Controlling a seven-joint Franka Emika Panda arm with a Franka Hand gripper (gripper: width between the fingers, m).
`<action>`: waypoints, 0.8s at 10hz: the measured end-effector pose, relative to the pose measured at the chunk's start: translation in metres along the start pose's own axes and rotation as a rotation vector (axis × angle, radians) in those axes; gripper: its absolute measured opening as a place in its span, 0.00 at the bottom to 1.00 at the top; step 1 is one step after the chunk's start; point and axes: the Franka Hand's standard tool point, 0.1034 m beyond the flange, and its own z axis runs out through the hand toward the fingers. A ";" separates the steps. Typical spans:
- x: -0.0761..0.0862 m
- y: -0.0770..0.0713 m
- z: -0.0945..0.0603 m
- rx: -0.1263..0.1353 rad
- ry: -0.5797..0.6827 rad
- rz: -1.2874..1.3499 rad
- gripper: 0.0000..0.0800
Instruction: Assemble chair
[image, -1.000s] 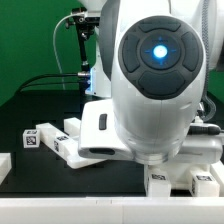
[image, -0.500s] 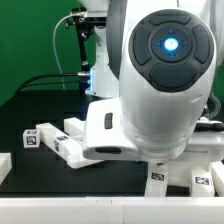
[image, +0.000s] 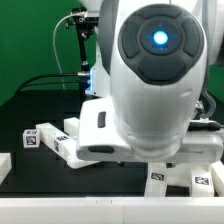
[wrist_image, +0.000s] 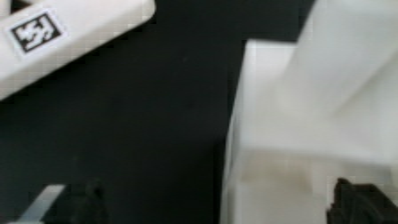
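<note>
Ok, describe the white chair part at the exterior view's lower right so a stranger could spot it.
Find the big white robot arm filling the exterior view. Beneath it on the black table, toward the exterior view's right, lies the chair part. It sits alone nearest the camera, tags facing it; the other parts cluster at the exterior view's left.
</note>
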 end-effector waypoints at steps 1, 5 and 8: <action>0.010 0.007 -0.016 0.006 0.078 -0.016 0.81; 0.010 0.020 -0.050 0.020 0.397 -0.042 0.81; 0.028 0.023 -0.067 -0.001 0.715 -0.025 0.81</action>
